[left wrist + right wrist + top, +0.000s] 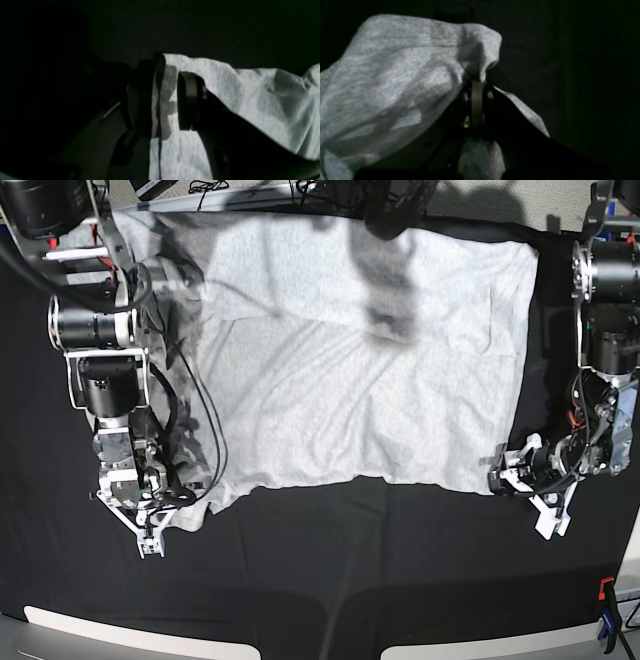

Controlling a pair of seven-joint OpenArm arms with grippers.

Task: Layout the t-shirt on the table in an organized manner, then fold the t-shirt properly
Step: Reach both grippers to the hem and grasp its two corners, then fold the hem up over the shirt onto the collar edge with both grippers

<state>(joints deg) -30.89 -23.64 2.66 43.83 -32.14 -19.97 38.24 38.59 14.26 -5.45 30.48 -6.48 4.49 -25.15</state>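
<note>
Overhead, the t-shirt (350, 360) is lying spread across the table (330, 550). Only the wrist views are showing the grips: the right gripper (477, 82) is pinching its hem, the left gripper (160, 100) is straddling its edge, spread.

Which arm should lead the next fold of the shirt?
Right. Its end effector is already shut on the t-shirt near corner; the left end effector only straddles the opposite corner edge, not clamped.
</note>
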